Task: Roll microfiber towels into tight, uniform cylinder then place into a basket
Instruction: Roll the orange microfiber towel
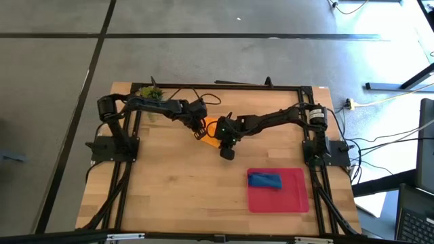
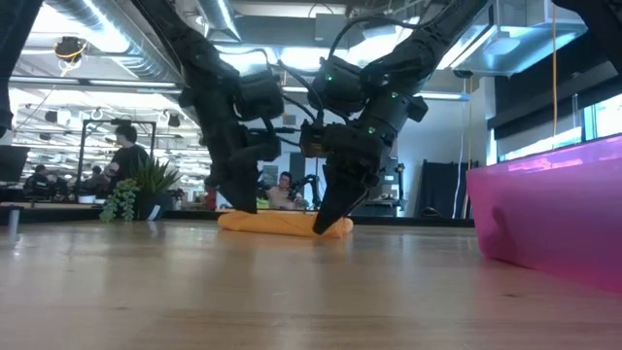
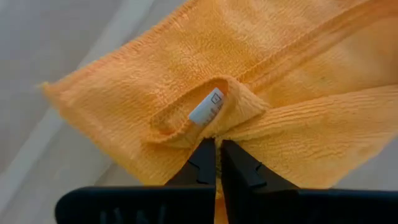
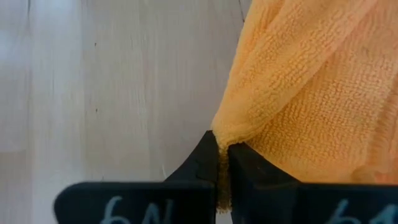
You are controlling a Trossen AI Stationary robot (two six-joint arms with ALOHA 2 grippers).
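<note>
The orange towel (image 1: 212,126) lies bunched and low on the wooden table's middle; it also shows in the low view (image 2: 277,223). My left gripper (image 1: 201,130) stands at its left side and is shut on it. My right gripper (image 1: 224,140) stands at its right near side and is also shut on it. The blue towel (image 1: 264,180) lies rolled up in the red tray (image 1: 295,196) at the near right. Both arms hide much of the orange towel from above. My left gripper pinches a raised fold of the orange towel (image 3: 219,132) between its two fingers, right beside the white label (image 3: 206,108). The fingers slant down from above on the table's left side. The towel around the fold rests slack on the table. My right gripper pinches a bunched edge of the orange towel (image 4: 225,133) between its two fingers. The fingers (image 2: 328,222) point steeply down, their tips at the table top. The cloth spreads slack away from the pinch and lies on the table.
The red tray's wall (image 2: 554,214) rises at the right in the low view. A small green plant (image 1: 150,91) stands at the table's far left corner. The black frame rails (image 1: 122,183) run along the table's sides. People show in the room beyond the table.
</note>
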